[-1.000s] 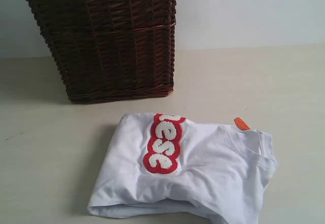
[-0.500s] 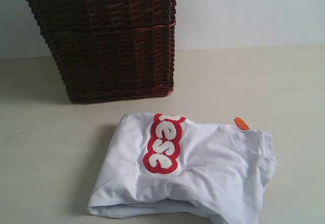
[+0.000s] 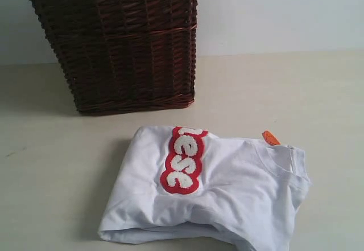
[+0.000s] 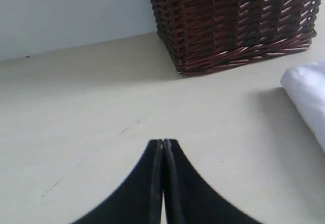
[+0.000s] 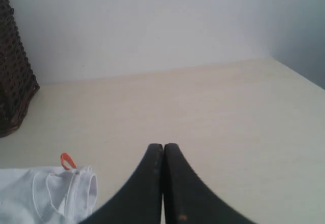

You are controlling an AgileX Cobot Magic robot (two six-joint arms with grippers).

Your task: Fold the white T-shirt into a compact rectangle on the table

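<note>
On table (image 3: 51, 171), folded white T-shirt (image 3: 239, 188)

- The exterior view looks from the front and above, tilted down across the bench (image 3: 318, 91) toward the back wall (image 3: 273, 12). It sits close. The white T-shirt (image 3: 239, 188) runs off frame at 6 o'clock, and the wicker basket (image 3: 119, 46) stands at 11 o'clock.
- The left wrist view rides low over the bench, past the left jaws, from the shirt's 8 o'clock side, and faces the basket.
- The right wrist view, equally low, looks past the right jaws from the shirt's 4 o'clock side to the wall. The orange tag (image 5: 67, 160) is near.
- All three share bench, wall, basket and shirt.
</note>
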